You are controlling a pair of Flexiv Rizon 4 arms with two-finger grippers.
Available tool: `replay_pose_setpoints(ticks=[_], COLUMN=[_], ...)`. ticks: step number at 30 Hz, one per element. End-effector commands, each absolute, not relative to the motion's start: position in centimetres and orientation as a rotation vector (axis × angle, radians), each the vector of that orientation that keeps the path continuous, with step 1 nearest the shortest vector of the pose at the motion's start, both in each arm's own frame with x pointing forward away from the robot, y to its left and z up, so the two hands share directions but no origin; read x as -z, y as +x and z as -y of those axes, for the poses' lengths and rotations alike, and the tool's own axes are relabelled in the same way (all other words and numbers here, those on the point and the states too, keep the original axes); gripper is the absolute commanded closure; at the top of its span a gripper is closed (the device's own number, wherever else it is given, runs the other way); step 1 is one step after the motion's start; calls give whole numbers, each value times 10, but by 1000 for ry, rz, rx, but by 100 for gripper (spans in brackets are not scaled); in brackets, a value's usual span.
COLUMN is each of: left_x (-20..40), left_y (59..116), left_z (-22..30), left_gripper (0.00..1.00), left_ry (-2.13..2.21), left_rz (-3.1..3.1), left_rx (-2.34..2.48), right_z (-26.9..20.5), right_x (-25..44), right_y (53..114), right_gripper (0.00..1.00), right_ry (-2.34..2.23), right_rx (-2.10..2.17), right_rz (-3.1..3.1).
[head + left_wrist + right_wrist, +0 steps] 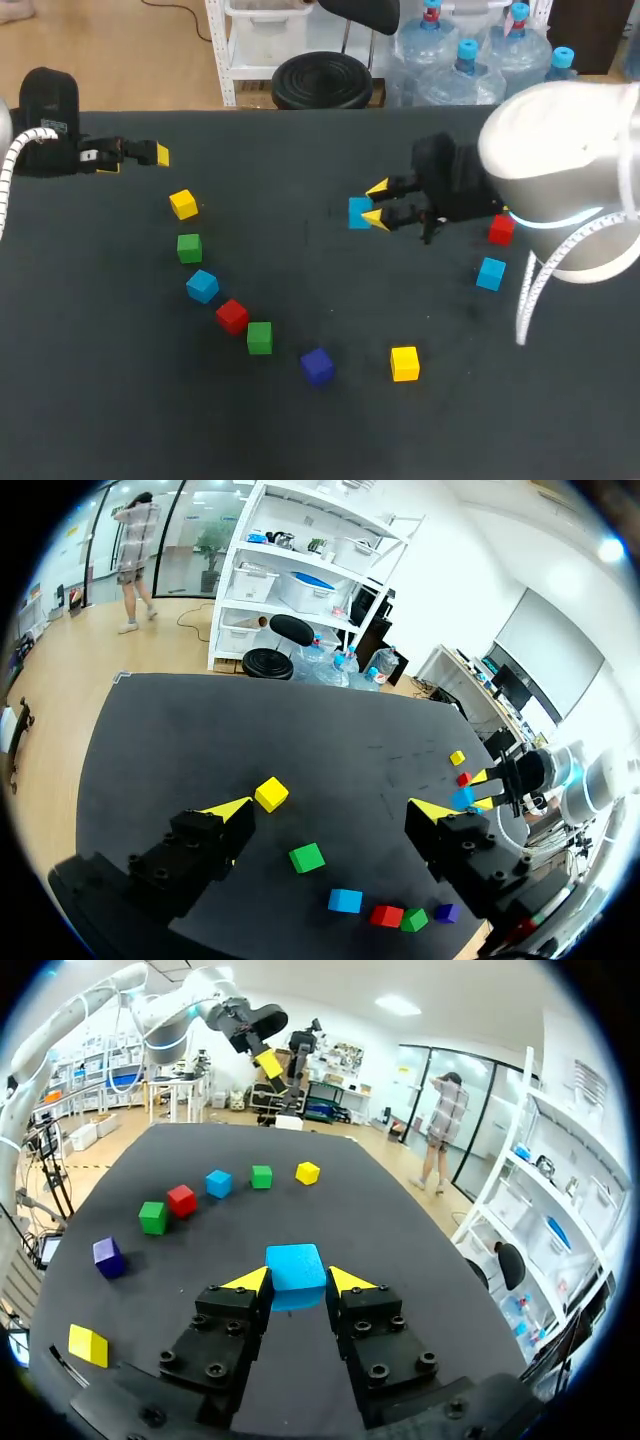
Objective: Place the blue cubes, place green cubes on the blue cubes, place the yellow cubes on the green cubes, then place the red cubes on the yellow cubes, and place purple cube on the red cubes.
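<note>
At the far left of your black table (90, 400), your left gripper (330, 810) hangs with its fingers spread wide and nothing between them.

Just right of it and nearer, a curved row of cubes begins:
- The far yellow cube (183, 204) comes first.
- The far green cube (189, 247) sits a little nearer.
- The left blue cube (202, 286) follows.
- The left red cube (232, 316) has the near green cube (259, 337) just beside its near-right corner (whether they touch, you cannot tell from these views).
- The purple cube (317, 365) continues the curve to the right.
- The near yellow cube (404, 363) stands apart from the purple cube, further right, at about the same nearness.

Past the middle of the table, your right gripper (298, 1282) comes in from the right and points left. Its two yellow tips are closed against opposite sides of the held blue cube (357, 212), which sits squarely between them. This cube is well apart from the row on the left.

Further right, the right red cube (501, 229) lies just beside the gripper's black body, on its near side. The right blue cube (490, 273) is a little nearer than the red one, close to it but not touching.
</note>
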State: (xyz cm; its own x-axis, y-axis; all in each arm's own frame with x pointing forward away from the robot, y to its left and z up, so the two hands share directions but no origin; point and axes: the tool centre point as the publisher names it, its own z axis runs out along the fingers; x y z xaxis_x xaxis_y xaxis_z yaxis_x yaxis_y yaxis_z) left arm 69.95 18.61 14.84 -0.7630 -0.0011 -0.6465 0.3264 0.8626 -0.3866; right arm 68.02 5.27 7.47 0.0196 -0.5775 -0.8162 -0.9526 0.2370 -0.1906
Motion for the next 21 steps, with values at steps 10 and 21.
replay_pose_setpoints(ticks=[10, 21], left_x=[-150, -150], left_y=[700, 700], left_z=[-185, -185], left_gripper=[0, 0], left_ry=[232, 232], left_rz=[-2373, -2373], left_rx=[637, 637], right_z=[-77, -87], right_x=[-55, -40], right_y=[713, 717], right_gripper=[100, 100], right_ry=[-1448, -1470], right_rx=[-502, -479], right_rz=[-1694, -1707])
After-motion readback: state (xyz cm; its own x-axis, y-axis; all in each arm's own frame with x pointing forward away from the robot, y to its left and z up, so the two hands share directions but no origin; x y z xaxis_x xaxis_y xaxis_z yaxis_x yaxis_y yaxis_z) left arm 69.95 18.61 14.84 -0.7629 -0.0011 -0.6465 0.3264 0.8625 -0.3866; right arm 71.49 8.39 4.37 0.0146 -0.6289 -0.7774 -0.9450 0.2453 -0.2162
